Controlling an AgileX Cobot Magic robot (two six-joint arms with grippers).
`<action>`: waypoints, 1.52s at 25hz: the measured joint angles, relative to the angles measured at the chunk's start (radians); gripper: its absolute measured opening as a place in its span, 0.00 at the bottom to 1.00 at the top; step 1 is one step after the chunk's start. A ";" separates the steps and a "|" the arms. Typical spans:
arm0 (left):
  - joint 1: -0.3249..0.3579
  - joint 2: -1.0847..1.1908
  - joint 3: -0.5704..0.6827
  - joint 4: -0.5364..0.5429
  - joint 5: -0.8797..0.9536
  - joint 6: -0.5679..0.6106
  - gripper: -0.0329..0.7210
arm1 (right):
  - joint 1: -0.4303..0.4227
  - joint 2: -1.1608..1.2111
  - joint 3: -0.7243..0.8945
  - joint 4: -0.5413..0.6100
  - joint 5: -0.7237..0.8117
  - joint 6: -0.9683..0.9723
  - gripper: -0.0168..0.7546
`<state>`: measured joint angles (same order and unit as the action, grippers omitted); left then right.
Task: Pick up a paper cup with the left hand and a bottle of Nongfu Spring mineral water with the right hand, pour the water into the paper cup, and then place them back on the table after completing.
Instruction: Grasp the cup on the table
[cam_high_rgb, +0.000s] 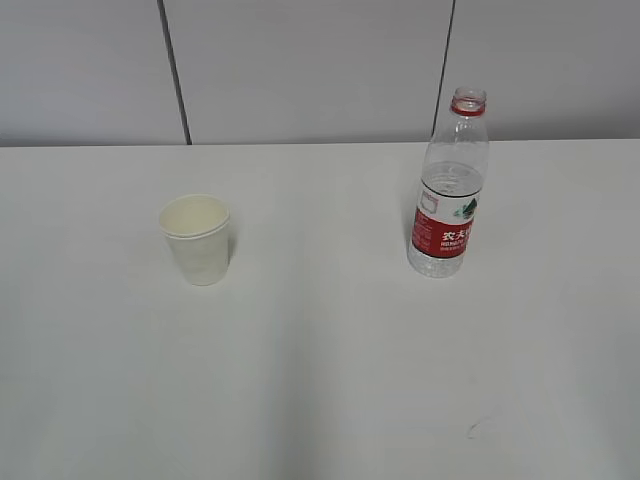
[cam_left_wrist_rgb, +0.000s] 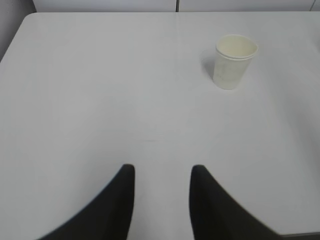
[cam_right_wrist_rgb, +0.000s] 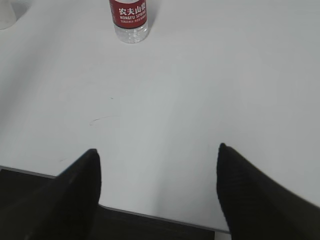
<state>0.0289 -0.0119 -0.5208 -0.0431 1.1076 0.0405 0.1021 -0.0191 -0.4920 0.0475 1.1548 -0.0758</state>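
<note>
A: Cup?
B: Upright on the white counter, left of middle in the exterior view. Mouth up, inside pale; contents impossible to tell. Touched by nothing.

A: Bottle?
B: Upright too, well apart from the cup, to its right. No cap, just a red ring at the neck. Red label round the lower body. Water up to a line just above the label.

A: Left end effector?
B: Released. Two black fingers parted over bare counter at the bottom of the left wrist view, gripping nothing. Cup far ahead and off to the right there.

A: Right end effector?
B: Released as well, spread wider. Black fingers at the near counter edge, nothing between them. Bottle well ahead, up and left, only its lower part inside the right wrist view.

A: Anything else on the counter?
B: Small dark scuff near the front, right of middle. Seen again as a faint curved mark between bottle and fingers.
</note>
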 joint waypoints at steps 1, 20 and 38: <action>0.000 0.000 0.000 0.000 0.000 0.000 0.36 | 0.000 0.000 0.000 0.000 0.000 0.000 0.71; 0.000 0.000 0.000 -0.003 0.000 0.000 0.36 | 0.000 0.002 -0.024 0.003 -0.020 0.031 0.71; 0.000 0.284 -0.035 -0.045 -0.468 0.000 0.36 | 0.000 0.467 -0.125 0.008 -0.466 0.086 0.71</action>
<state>0.0289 0.2722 -0.5554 -0.0879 0.6394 0.0405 0.1021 0.4480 -0.6170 0.0552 0.6887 0.0107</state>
